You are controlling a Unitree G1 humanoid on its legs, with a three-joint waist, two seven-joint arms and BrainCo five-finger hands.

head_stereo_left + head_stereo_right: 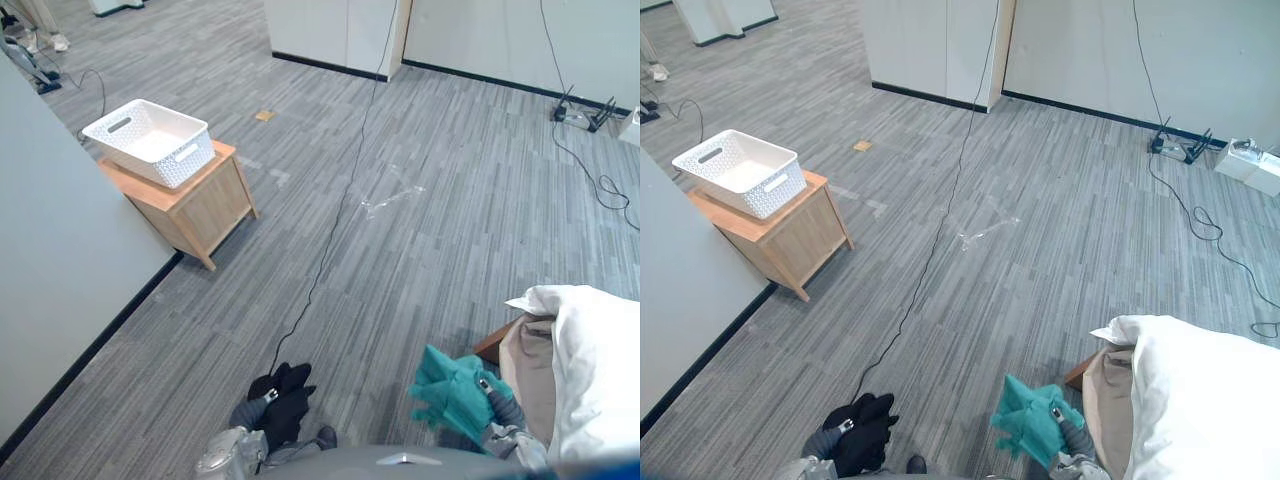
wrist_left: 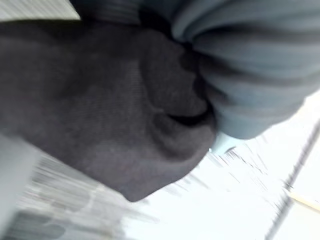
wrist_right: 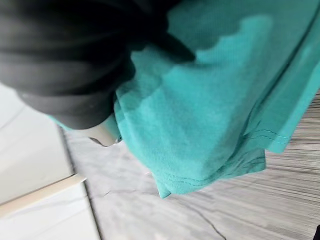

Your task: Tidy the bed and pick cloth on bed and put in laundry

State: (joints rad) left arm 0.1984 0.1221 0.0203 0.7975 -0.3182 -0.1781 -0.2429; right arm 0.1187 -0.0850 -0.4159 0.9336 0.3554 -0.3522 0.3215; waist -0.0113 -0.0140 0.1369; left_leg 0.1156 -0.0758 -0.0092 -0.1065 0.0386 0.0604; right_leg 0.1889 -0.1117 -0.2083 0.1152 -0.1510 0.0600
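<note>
Now my left hand (image 1: 268, 398) carries black cloth (image 1: 285, 410), right hand (image 1: 495, 398) crumpled teal cloth (image 1: 450, 392); grips hidden, cannot tell; white perforated plastic basket (image 1: 150, 140) well apart.

Bright, even indoor light, soft shadow beneath the wooden stand (image 1: 190, 205), and the floor (image 2: 240, 200) glares white in wrist views.

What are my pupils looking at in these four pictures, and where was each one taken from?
This is a humanoid robot on two legs, clearing clothes off a bed. The two wide pictures come from cameras in its head, looking down at the grey floor. The two close-ups come from cameras on its wrists. A black cloth hangs at its left hand, a teal cloth at its right hand. The bed's white duvet lies to its right. A white laundry basket sits on a wooden cabinet ahead, to the left.
</note>
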